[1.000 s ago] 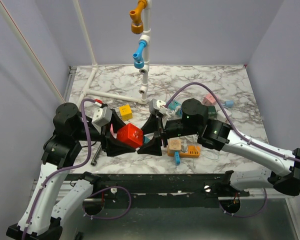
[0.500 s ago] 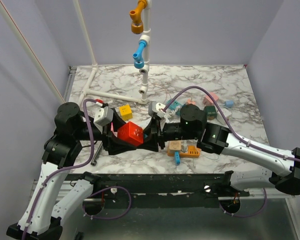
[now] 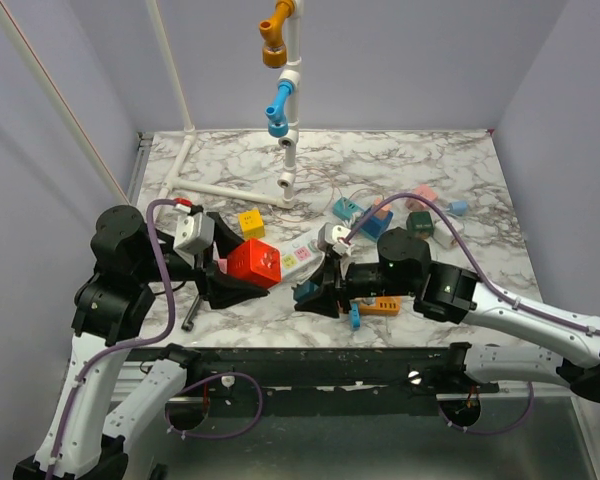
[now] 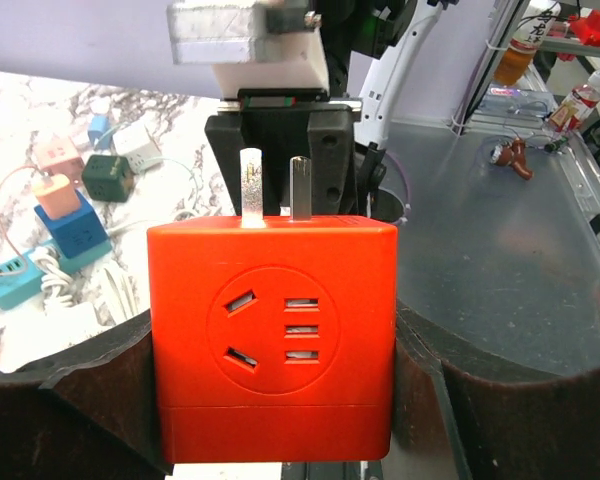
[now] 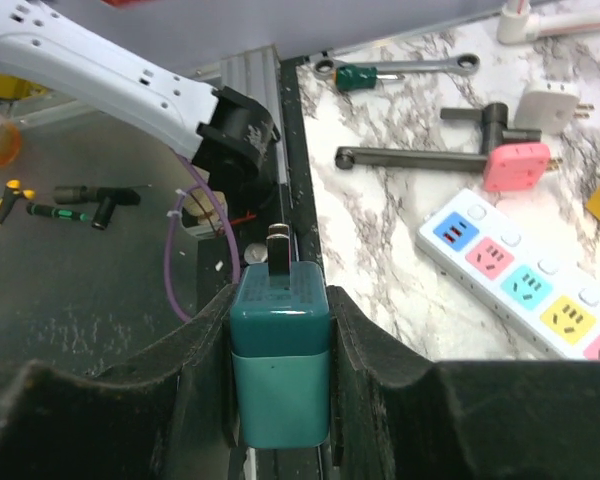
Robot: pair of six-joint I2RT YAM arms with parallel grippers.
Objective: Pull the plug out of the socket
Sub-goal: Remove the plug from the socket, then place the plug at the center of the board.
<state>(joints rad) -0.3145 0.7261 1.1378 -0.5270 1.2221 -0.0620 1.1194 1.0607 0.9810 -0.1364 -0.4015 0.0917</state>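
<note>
My left gripper point(image 3: 242, 280) is shut on a red cube socket adapter point(image 3: 252, 264), held above the table's front left. In the left wrist view the cube point(image 4: 272, 340) fills the space between the pads, outlet face toward the camera, two metal prongs on top. My right gripper point(image 3: 315, 292) is shut on a teal plug point(image 5: 278, 360) with its prongs bare, apart from the red cube. The long white power strip point(image 3: 302, 255) with pastel outlets lies on the marble between the grippers. It also shows in the right wrist view point(image 5: 525, 290), with nothing plugged into the visible outlets.
A white pipe frame point(image 3: 288, 130) with orange and blue fittings stands at the back. A yellow cube point(image 3: 251, 222), an orange adapter point(image 3: 378, 303) and several chargers with cords point(image 3: 375, 215) lie around. A pink adapter point(image 5: 515, 165) and a wrench point(image 5: 400, 70) lie near the front edge.
The two grippers were pressed together at the red cube. Now the right gripper has drawn back to the right with the teal plug, uncovering the power strip, and the left has stayed about in place with the cube.
</note>
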